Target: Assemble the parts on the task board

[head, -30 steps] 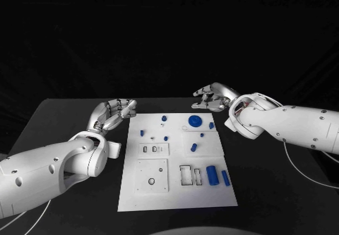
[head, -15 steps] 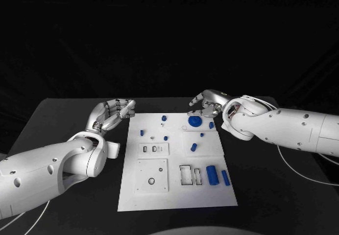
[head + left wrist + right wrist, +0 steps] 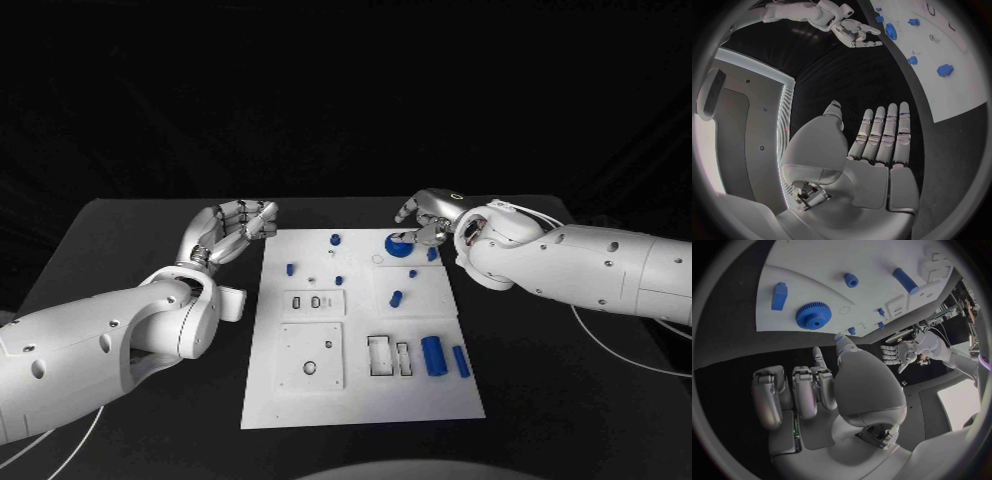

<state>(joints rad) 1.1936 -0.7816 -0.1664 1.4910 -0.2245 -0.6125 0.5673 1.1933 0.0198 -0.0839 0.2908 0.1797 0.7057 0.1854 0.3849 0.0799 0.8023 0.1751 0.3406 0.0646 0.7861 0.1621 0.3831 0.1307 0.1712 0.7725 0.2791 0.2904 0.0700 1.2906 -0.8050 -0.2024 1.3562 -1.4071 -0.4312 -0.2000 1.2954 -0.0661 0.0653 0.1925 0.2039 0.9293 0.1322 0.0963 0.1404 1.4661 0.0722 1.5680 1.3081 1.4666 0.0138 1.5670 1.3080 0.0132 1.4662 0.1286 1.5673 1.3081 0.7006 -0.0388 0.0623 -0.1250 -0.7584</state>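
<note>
The white task board [image 3: 361, 400] lies in the middle of the black table. A blue gear [image 3: 397, 245] sits near its far right corner, with several small blue parts around it and two blue cylinders [image 3: 433, 355] near the front right. My right hand [image 3: 428, 215] hovers just beyond the gear, fingers half curled and apart, holding nothing. In the right wrist view the gear [image 3: 814, 315] lies just past the fingertips of that hand [image 3: 811, 390]. My left hand [image 3: 238, 222] hovers beside the board's far left corner, fingers [image 3: 879, 145] straight and empty.
A blue block [image 3: 779, 296] sits beside the gear. Rectangular recesses [image 3: 379, 358] and a round hole [image 3: 309, 370] mark the board's front half. A thin white cable [image 3: 620, 350] trails over the table under my right arm.
My right hand has swung in from beyond the board's far right corner and come down close to the blue gear. The left hand has stayed put.
</note>
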